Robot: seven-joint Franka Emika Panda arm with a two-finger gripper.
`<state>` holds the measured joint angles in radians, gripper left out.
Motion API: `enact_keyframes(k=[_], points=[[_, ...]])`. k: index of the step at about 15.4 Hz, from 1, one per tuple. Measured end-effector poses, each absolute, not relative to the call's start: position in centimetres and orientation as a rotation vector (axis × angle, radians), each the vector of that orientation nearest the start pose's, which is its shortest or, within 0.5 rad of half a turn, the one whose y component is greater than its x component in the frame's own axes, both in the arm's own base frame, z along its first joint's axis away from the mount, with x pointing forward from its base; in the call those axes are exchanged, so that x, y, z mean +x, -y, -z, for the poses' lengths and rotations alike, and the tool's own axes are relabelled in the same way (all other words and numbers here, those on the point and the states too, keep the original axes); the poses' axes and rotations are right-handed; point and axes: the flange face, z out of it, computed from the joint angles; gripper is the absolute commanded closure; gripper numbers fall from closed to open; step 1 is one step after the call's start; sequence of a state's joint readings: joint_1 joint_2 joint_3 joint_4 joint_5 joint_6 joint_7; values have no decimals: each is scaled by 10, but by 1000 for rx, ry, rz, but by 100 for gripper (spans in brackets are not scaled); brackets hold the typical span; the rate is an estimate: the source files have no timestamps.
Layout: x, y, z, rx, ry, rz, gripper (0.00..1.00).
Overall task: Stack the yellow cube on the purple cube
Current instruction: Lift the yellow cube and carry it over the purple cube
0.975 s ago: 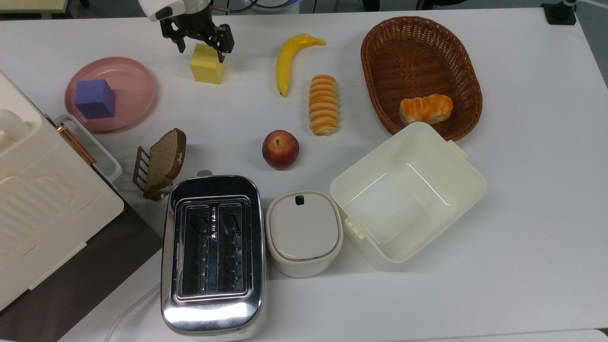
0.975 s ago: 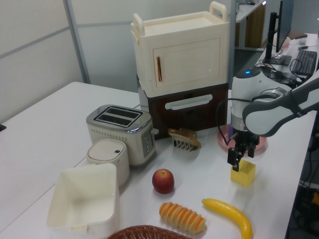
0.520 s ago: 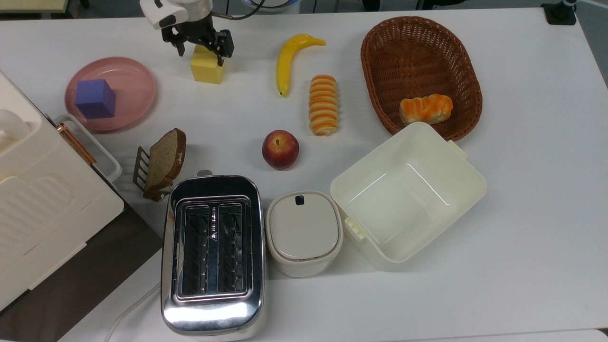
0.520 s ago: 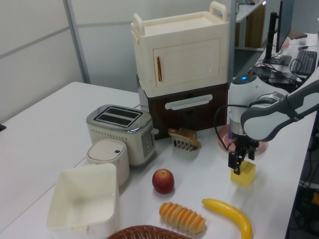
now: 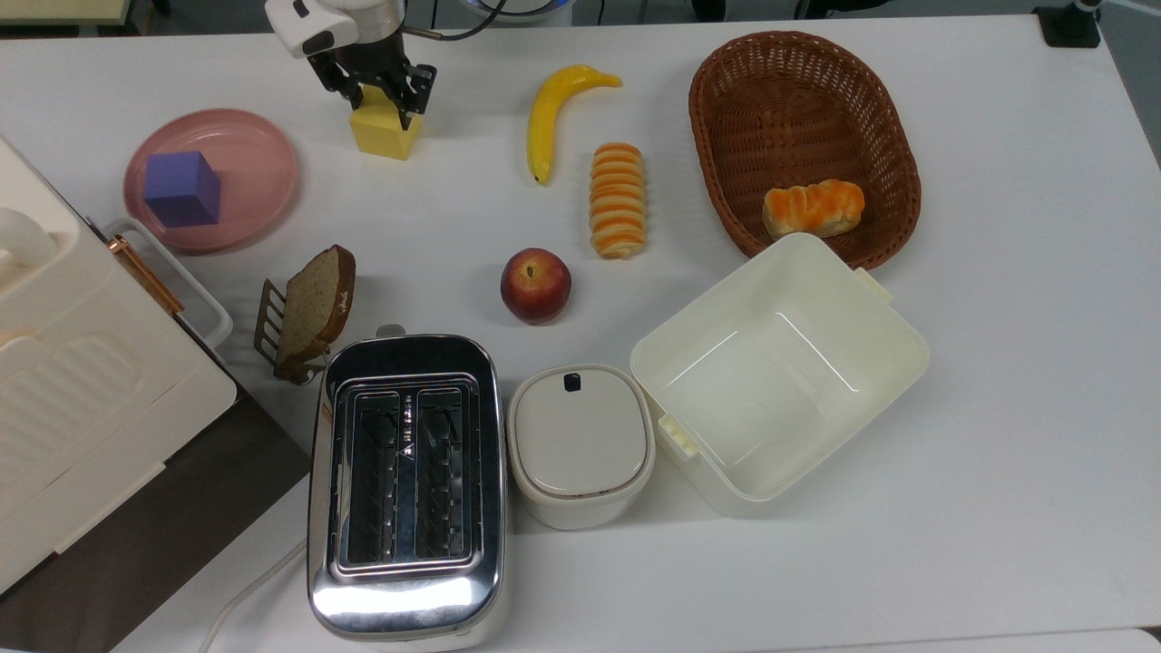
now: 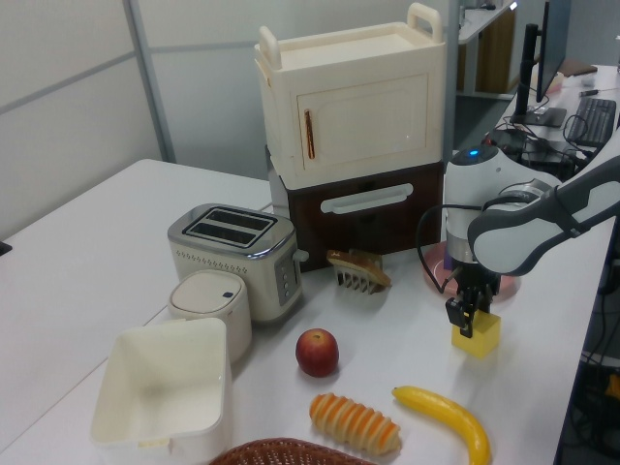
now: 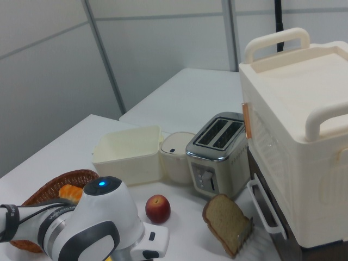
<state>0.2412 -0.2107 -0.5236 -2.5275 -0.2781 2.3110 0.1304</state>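
No brand names or readable writing show anywhere on the white table [image 5: 998, 408]. Several containers stand on it. In the top view, the wicker basket [image 5: 884, 218] holds one orange-glazed bread roll [image 5: 814, 208]; the square cream tub [image 5: 778, 366] beside it has nothing inside; the small lidded cream box [image 5: 580, 444] sits shut between that tub and the chrome two-slot toaster [image 5: 406, 485], whose slots hold no bread. A bread slice [image 5: 314, 307] leans in a small rack near the toaster.

The pink plate [image 5: 263, 172] carries the purple cube [image 5: 182, 189], which rests upright on it, near the top view's left edge. The yellow cube [image 5: 386, 132] sits on the table to the plate's right in the top view, apart from it, close to the table's far edge. The gripper [image 5: 375, 96] stands over this cube with its fingers closing around the cube's sides; the left view shows the gripper [image 6: 468, 320] at the block's upper part, not yet clamped on it.

A banana [image 5: 551, 112], a striped pastry [image 5: 618, 199] and an apple [image 5: 535, 286] lie in the middle. The top view's right and lower right offer broad bare tabletop.
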Motion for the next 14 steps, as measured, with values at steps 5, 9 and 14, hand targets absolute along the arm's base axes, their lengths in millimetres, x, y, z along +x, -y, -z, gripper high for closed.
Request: enact_keyframes(k=[5, 9, 14], points=[[423, 126, -340, -3218, -345, -46, 95], [422, 142, -347, -3207, -407, -19, 97], [422, 178, -385, -3173, -557, 121, 97]])
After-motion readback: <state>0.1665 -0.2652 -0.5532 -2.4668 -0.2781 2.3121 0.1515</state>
